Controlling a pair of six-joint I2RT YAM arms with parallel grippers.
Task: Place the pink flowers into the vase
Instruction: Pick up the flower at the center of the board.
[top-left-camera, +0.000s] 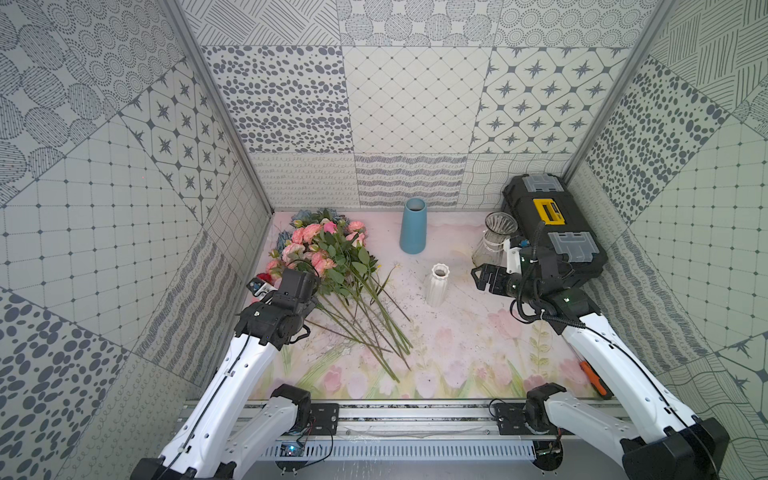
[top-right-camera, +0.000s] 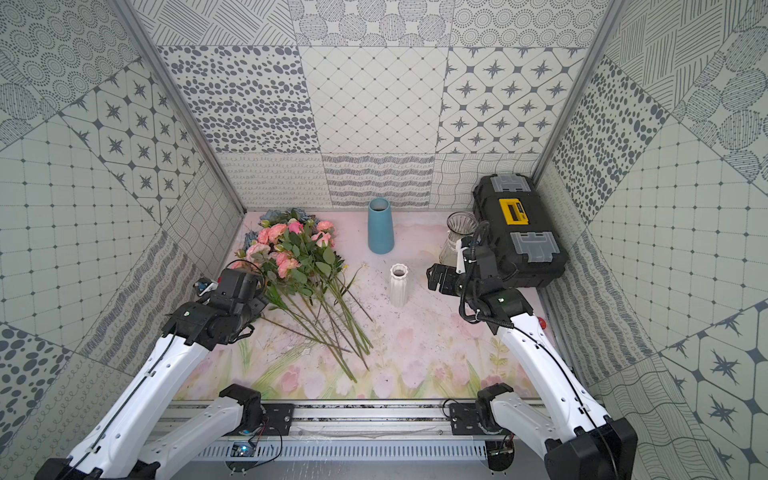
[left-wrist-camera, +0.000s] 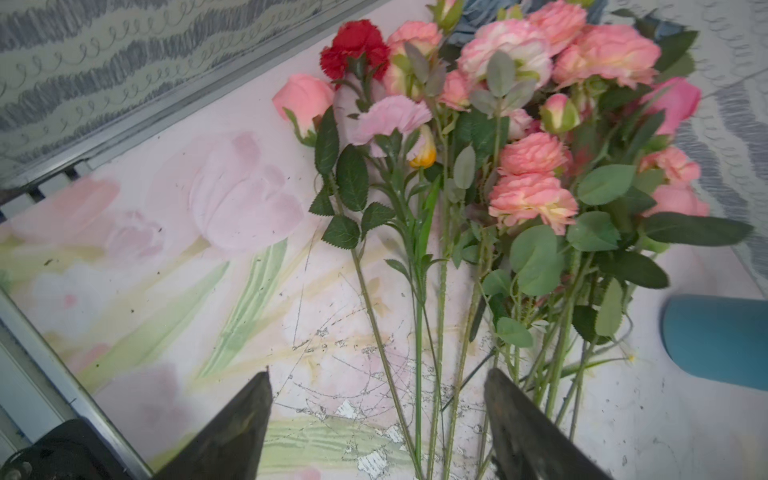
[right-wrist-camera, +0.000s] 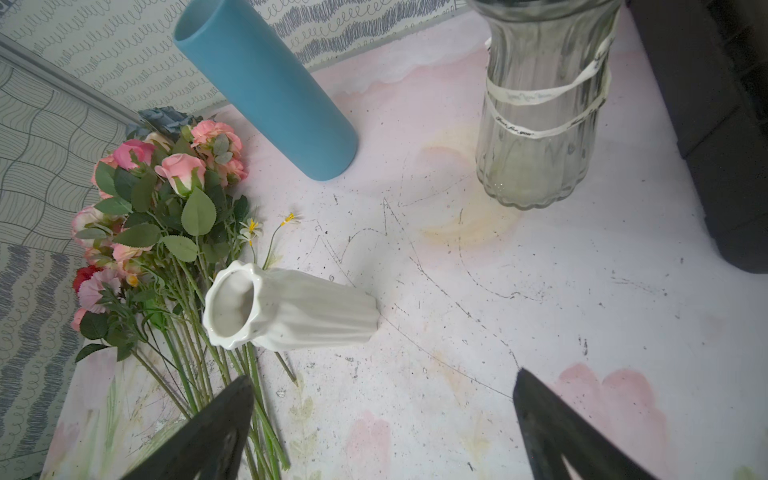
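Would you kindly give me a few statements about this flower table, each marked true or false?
1. The tall blue tapered vase stands upright near the back wall. True.
2. The pink artificial flowers stand in the small white ribbed ceramic vase. False: they lie on the floral table mat; that vase is empty.
3. The right gripper is open and holds nothing. True.
4. The clear ribbed glass vase lies on its side. False: it stands upright beside the black toolbox.
5. The left gripper is shut. False: its jaws stand apart, with green stems between them.
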